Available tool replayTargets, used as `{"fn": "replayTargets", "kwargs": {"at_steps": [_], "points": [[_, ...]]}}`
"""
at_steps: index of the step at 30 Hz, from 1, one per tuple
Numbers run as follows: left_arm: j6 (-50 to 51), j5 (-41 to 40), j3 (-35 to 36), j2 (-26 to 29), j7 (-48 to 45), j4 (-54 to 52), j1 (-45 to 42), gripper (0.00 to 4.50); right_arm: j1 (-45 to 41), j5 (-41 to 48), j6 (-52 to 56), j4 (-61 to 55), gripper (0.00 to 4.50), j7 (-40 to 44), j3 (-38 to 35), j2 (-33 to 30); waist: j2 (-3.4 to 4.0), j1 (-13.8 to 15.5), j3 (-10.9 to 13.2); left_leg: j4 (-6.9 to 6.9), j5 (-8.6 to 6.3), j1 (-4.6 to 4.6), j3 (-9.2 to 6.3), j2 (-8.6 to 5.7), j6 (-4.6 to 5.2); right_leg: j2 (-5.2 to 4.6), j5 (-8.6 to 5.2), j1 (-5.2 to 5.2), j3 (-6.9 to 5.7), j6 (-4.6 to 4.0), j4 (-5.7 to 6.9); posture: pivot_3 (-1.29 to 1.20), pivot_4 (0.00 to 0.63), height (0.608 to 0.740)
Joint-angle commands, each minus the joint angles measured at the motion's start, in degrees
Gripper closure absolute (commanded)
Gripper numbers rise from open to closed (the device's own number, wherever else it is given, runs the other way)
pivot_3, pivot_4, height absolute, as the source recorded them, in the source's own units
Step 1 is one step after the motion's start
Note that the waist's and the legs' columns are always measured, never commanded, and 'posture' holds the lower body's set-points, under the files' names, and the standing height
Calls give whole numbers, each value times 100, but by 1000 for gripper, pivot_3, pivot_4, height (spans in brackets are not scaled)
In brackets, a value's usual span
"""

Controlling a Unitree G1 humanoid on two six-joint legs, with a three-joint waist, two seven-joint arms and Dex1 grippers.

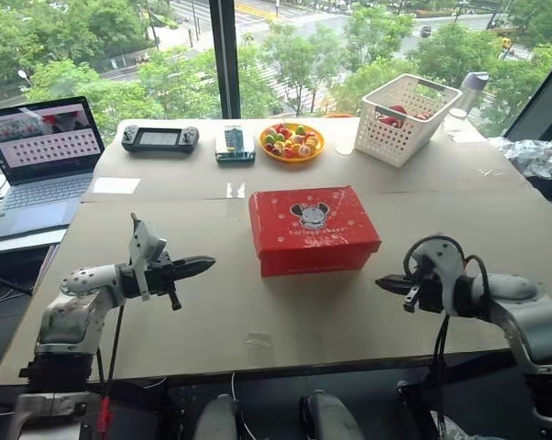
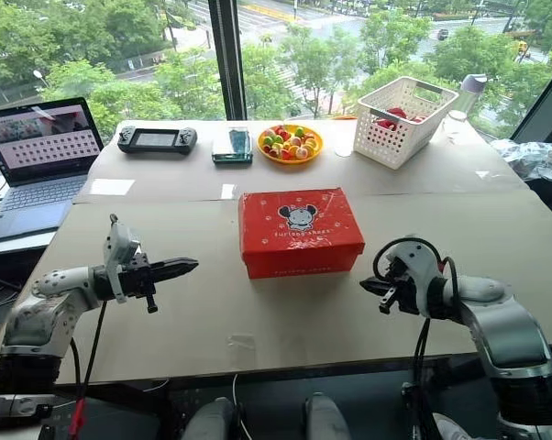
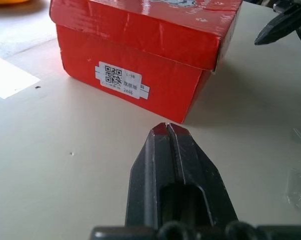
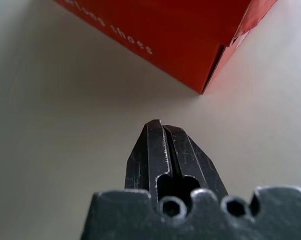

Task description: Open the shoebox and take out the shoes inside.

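Resting lid-on between the two pincers, well apart from both, the shoebox [image 1: 314,229] of glossy red cardboard, rectangular, printed on top with a cartoon mouse, white lettering and small white paw prints, with a white barcode sticker on the short end facing the left gripper [image 1: 208,264]. Clenched tight with nothing held, that left gripper, its two black tapered fingers pressed flat together and aimed toward the box from off its left end. Likewise clenched and bare, the right gripper [image 1: 383,283], black and pointed, hovering off the box's right front corner and aimed at it. Spread under both pincers, a wide table [image 1: 212,321] covered in matte beige sheeting, smooth, with a seam running across just beyond the box and bits of clear tape near the front edge. Farther beyond the left gripper, toward the table's far edge, a dark handheld game console [image 1: 160,138], a small teal device [image 1: 234,144] and a round orange plate [image 1: 292,142] heaped with bright round sweets or fruits. Beyond the right gripper, a white perforated plastic basket [image 1: 406,117] with something red inside. Off to the left gripper's outer side, an open laptop [image 1: 39,160] with a lit screen. Behind everything, tall window glass with a dark upright frame, green treetops and a road outside.
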Motion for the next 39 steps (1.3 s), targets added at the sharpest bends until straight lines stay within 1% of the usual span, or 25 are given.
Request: {"fn": "replayTargets", "kwargs": {"at_steps": [1,4,6,9,14,19,25,29,33,39], "points": [[-10,-147,184,214,40,-266,-111,4497,22,92,350,-535,4414,-630,-81,327,0,5,0,0,2,-4,1,0,3,0,0,-1,-1,0,-4,0,150,738],[25,-215,195,316,46,-350,-217,4497,83,154,605,-770,4414,-1115,-104,784,0,28,0,-1,9,-31,1,-5,15,-1,0,-16,-3,-1,-8,0,150,738],[4,-230,165,322,50,-378,-277,4497,55,67,671,-863,4414,-1361,69,979,0,29,0,-1,9,-35,2,-5,15,-1,3,-18,-2,-6,-8,0,150,738],[4,-248,91,333,31,-434,-303,4497,142,-11,551,-1029,4414,-1401,333,933,0,18,0,-1,9,-34,4,-5,15,-1,1,-19,-2,-1,-6,0,150,738],[-21,-234,12,354,-16,-487,-233,4497,-38,97,571,-975,4414,-1703,117,1157,0,8,0,-1,9,-32,4,-3,15,0,0,-19,-3,1,-6,0,150,738],[-21,-253,-4,364,-45,-497,-179,4497,-205,207,418,-976,4414,-1732,57,1239,0,-5,0,-1,9,-32,4,-1,15,1,0,-20,-3,1,-7,0,150,738],[-303,-172,20,405,-171,-497,251,4497,-387,244,342,-815,4414,-1831,-38,1241,0,-6,0,-3,9,-32,5,1,15,1,-1,-22,-4,-2,-7,0,150,738],[-641,-145,176,381,-163,-723,948,4497,-483,239,287,-673,4414,-1884,-41,1222,0,-23,0,-3,8,-31,5,3,14,-2,-1,-24,0,-2,-7,0,150,738],[-732,-204,142,394,-160,-1074,1508,4497,-579,287,257,-589,4414,-1911,-28,1236,0,-17,0,-4,1,-32,3,7,3,-2,0,-27,-2,-4,-7,0,150,738],[-643,-298,139,324,44,-1195,1520,4497,-626,353,221,-553,4414,-1908,120,1381,0,7,0,-4,-6,-32,3,8,-10,-7,-1,-27,-4,-5,-9,0,150,738]]}}
